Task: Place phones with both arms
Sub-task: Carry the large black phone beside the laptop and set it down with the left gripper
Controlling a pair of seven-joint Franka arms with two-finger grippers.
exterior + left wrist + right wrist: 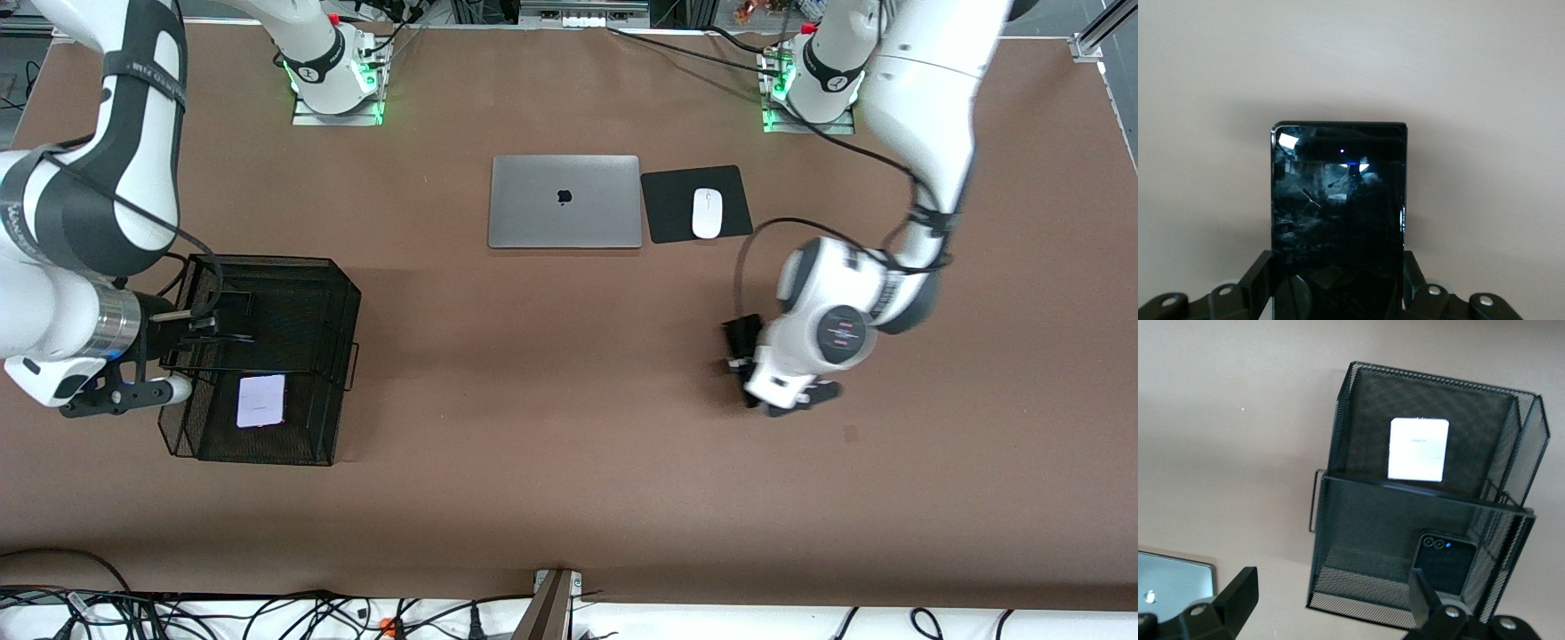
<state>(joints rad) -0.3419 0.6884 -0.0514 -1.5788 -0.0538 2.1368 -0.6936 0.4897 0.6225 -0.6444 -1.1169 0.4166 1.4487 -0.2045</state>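
Black mesh organizer (1418, 540) under my open right jaws (1331, 600) holds white phone (1419, 449) in one compartment, squarish black phone (1446, 563) in the next; my left jaws (1338, 293), over bare tabletop (569, 400), clamp the long black phone (1338, 220).

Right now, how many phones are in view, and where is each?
3. The white phone and the small black phone lie in separate compartments of the mesh basket; the long black phone is clamped in the left end effector.
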